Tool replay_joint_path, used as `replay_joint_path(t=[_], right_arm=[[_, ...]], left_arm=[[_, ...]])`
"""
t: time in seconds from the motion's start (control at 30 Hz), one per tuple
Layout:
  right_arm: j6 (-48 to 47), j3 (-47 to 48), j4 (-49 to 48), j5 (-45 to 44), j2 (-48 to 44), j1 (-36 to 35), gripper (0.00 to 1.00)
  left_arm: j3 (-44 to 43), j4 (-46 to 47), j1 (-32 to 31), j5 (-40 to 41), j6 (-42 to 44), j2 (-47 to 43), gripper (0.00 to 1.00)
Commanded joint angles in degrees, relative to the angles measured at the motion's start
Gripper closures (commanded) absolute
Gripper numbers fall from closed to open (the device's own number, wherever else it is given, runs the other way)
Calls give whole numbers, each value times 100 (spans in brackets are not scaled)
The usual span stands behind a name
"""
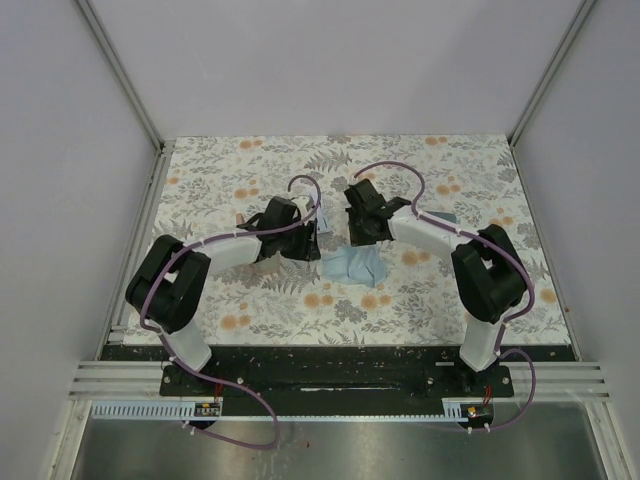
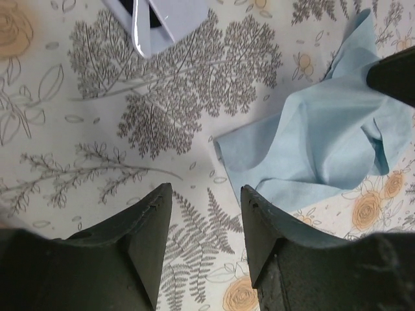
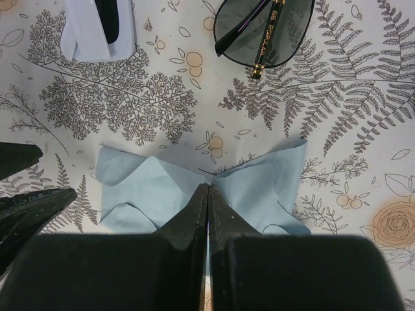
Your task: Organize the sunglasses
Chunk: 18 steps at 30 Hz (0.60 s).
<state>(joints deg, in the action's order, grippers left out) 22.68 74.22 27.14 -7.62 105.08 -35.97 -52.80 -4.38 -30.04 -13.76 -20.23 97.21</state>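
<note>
My right end effector (image 3: 207, 188) is clenched on the crumpled light-blue cloth (image 3: 149, 188); left end effector (image 2: 206, 189) released, empty. Thin dark-framed sunglasses (image 3: 266, 32) and white-framed sunglasses (image 3: 100, 29) lie loose at desk (image 3: 162, 142) centre. Neither stowed, so early I'd judge.

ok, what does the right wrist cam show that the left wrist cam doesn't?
Right wrist only: the dark sunglasses, folded, lying at the top of the view, and the right end effector shut on the blue cloth, which bunches at its tips.

Left wrist only: a close view of the left end effector with jaws apart and only the floral table between them.

Both: the blue cloth and part of the white-framed sunglasses at the top edge.
</note>
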Motion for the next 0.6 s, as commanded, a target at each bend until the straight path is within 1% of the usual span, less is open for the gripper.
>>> replay_joint_path(t=[0.0,0.33,0.57], right_arm=[[-123,128,-235,208,-5,107,100],[-62,199,-296,436,197,388,100],[-44,190,-341,542,241,476,100]], left_arm=[[-503,43,16,-197,352,228,49],[-1066,-221,7,-241,994,764,49],[-1435,-397,16,-320,1162,1107,48]])
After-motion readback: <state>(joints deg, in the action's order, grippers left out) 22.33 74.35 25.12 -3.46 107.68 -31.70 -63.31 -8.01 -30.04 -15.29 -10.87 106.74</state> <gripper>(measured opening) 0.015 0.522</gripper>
